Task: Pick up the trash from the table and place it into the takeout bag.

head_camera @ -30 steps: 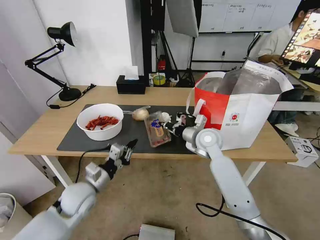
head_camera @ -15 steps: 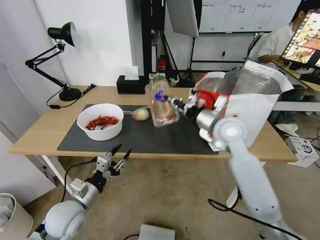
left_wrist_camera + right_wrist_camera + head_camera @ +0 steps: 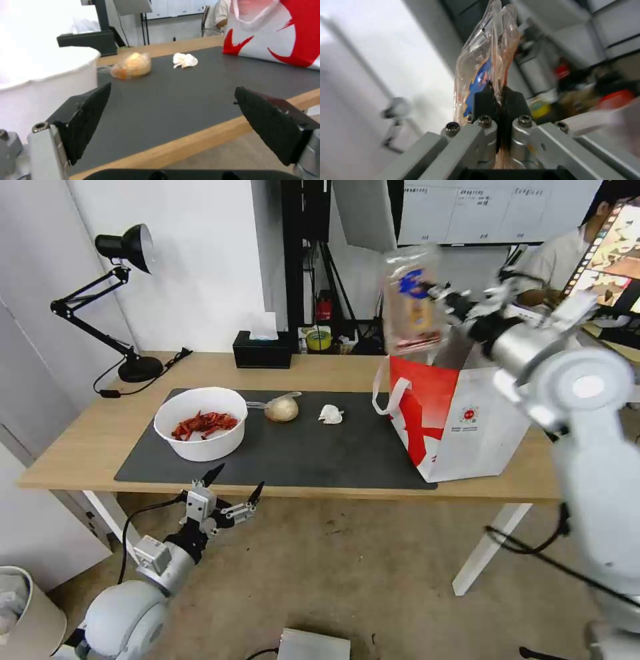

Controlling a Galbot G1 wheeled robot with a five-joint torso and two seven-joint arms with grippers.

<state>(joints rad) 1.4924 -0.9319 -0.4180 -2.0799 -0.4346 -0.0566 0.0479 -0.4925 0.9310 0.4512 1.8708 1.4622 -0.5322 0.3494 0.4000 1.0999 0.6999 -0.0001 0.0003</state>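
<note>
- Right pincer (image 3: 445,300) clamping clear plastic pouch (image 3: 411,300) by one edge, high over takeout bag (image 3: 467,413).
- Probably handling light, thin, flexing, slippery; gripping an edge suiting best.
- Left pincer (image 3: 232,493) idling spread before counter's front edge.

A long light-wood tabletop (image 3: 87,437) on white legs carries a large dark grey mat (image 3: 320,450). On the mat's left part sits a white bowl (image 3: 199,423) of red scraps. Just beside it, toward the middle, lies a clear bag (image 3: 280,408) with a pale lump inside, and near that a crumpled white tissue (image 3: 331,414). The white and red takeout bag (image 3: 460,423) stands at the mat's right end. On the bare wood behind the mat rest a black tissue box (image 3: 261,349) and the base of a black desk lamp (image 3: 139,369).
</note>
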